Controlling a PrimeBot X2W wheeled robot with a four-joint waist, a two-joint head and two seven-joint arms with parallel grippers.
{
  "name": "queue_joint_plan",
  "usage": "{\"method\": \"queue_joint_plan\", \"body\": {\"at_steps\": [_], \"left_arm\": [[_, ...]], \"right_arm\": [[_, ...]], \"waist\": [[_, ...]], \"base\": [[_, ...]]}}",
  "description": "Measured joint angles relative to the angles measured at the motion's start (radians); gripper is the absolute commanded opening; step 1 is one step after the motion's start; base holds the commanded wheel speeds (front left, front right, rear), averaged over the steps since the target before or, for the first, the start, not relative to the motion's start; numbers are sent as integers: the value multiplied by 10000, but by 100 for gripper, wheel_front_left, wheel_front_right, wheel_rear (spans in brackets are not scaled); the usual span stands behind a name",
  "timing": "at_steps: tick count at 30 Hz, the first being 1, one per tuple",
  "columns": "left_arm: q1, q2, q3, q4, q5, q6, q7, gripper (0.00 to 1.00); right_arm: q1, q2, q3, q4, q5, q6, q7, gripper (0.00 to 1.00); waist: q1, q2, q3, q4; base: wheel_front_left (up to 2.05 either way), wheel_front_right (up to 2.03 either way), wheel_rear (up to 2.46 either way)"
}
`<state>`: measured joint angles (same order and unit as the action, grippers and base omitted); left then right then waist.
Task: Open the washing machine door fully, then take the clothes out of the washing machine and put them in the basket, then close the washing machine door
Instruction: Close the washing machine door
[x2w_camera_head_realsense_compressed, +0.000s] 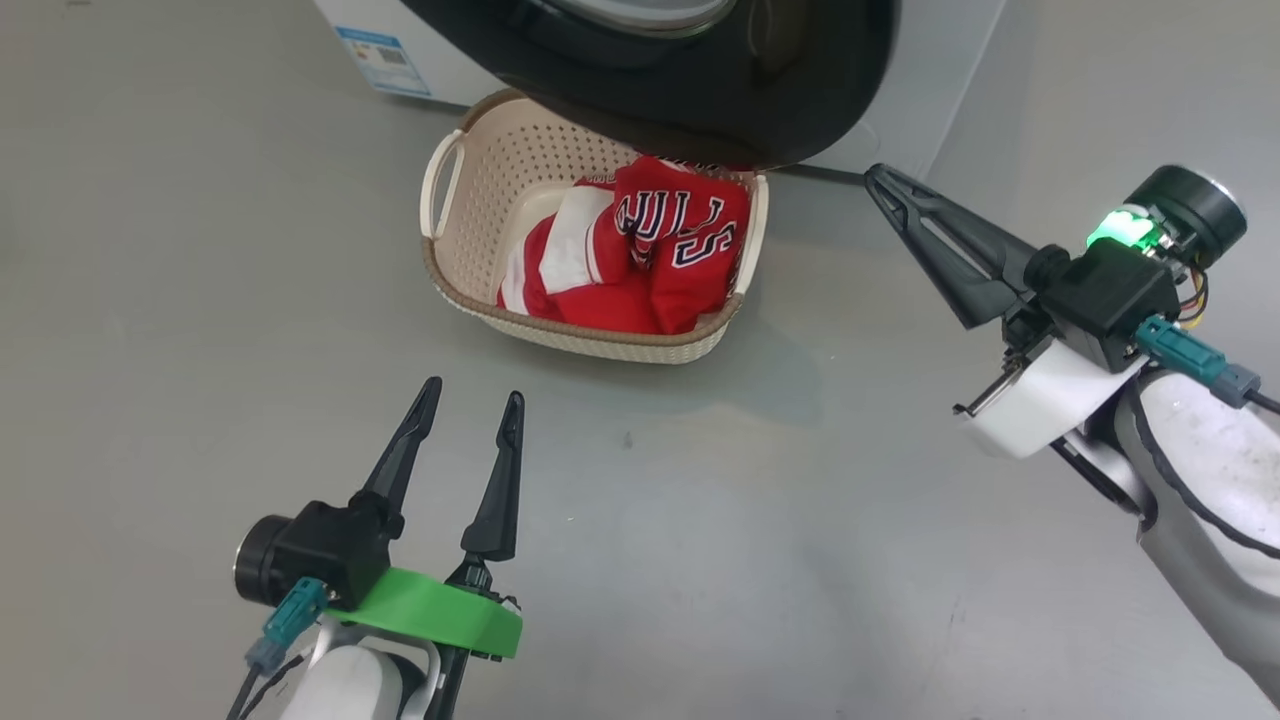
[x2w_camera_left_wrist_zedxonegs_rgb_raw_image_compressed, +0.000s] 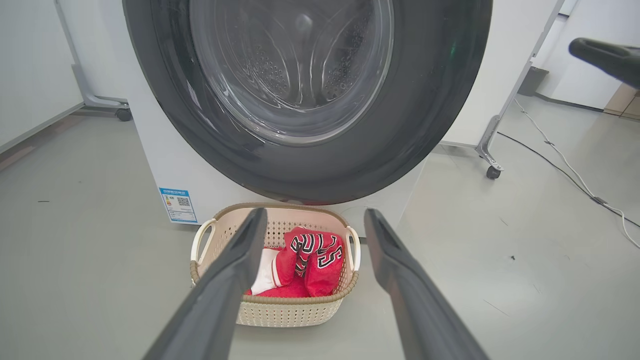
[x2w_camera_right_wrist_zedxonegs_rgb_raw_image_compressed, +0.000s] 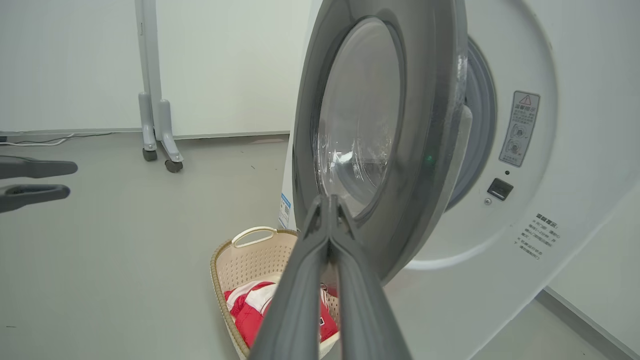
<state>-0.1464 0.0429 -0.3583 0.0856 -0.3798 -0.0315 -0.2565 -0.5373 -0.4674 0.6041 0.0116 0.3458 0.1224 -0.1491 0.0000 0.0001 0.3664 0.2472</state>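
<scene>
Grey floor (x2w_camera_head_realsense_compressed: 150, 300) lies open around one basket (x2w_camera_head_realsense_compressed: 500, 170), one jersey (x2w_camera_head_realsense_compressed: 690, 260) inside, far edge under one door (x2w_camera_head_realsense_compressed: 700, 90). I see left end effector (x2w_camera_head_realsense_compressed: 474, 392) wide, right end effector (x2w_camera_head_realsense_compressed: 878, 178) closed, both empty.

Smooth, pale grey floor (x2w_camera_head_realsense_compressed: 700, 520), lightly scuffed, with a few dark specks. Standing directly on it are the white washing machine (x2w_camera_left_wrist_zedxonegs_rgb_raw_image_compressed: 150, 150), with a blue label (x2w_camera_left_wrist_zedxonegs_rgb_raw_image_compressed: 178, 205) low on its front corner, and the cream basket (x2w_camera_head_realsense_compressed: 600, 345), set just in front of the machine. To either side of the machine, grey frame legs rest on the floor by a caster (x2w_camera_left_wrist_zedxonegs_rgb_raw_image_compressed: 493, 172) and a second caster (x2w_camera_left_wrist_zedxonegs_rgb_raw_image_compressed: 122, 114). A thin cable (x2w_camera_left_wrist_zedxonegs_rgb_raw_image_compressed: 565, 165) trails over the floor beyond the first caster.
</scene>
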Motion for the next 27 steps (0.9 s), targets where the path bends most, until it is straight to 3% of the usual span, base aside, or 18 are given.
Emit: {"method": "queue_joint_plan", "body": {"at_steps": [14,27], "left_arm": [[-620,-23,-759,-535,-1035,339,0,100],[-909,-63,-980,-662,-1304,792,0,100]], "right_arm": [[-2004,-821,376,328,709,0,384,0],[-2932,-976,-90,1354,1032,15,186,0]], "waist": [[0,0,1406,1228],[0,0,2270,1767]], "base": [[0,0,0],[0,0,0]]}}
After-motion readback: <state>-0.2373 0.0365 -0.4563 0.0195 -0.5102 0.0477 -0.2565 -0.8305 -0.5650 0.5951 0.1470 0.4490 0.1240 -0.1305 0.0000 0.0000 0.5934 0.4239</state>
